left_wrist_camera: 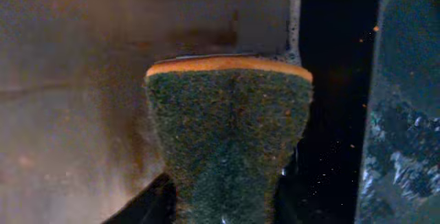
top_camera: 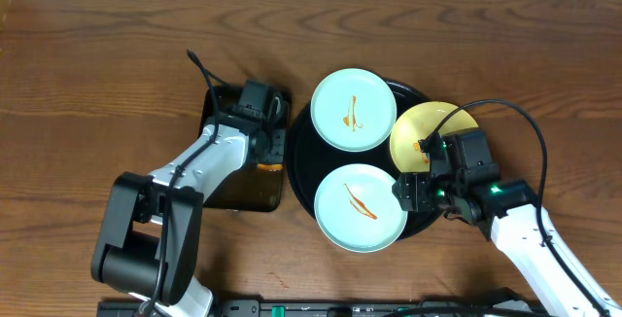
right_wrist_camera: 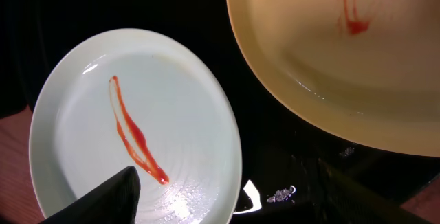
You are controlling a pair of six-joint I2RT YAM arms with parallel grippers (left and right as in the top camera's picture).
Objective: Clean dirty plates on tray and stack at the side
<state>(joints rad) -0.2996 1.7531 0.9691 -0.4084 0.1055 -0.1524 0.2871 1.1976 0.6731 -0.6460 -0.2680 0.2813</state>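
Observation:
The round black tray (top_camera: 300,158) holds three plates. The far mint-blue plate (top_camera: 354,110) and the near mint-blue plate (top_camera: 361,206) each bear an orange-red sauce streak. The yellow plate (top_camera: 416,128) lies at the right, partly under my right arm. My right gripper (top_camera: 407,192) is open and empty, low over the tray between the near mint plate (right_wrist_camera: 134,124) and the smeared yellow plate (right_wrist_camera: 344,66); its fingers (right_wrist_camera: 230,203) straddle the mint plate's right rim. My left gripper (top_camera: 260,113) is shut on a green-and-orange sponge (left_wrist_camera: 230,114), its fingers (left_wrist_camera: 223,203) over the rectangular tray.
A smaller rectangular dark tray (top_camera: 243,189) lies just left of the round tray, under my left arm. Its right edge (left_wrist_camera: 295,18) shows beside the sponge. Wooden table (top_camera: 97,64) surrounds both trays. A black cable loops above my right arm (top_camera: 515,113).

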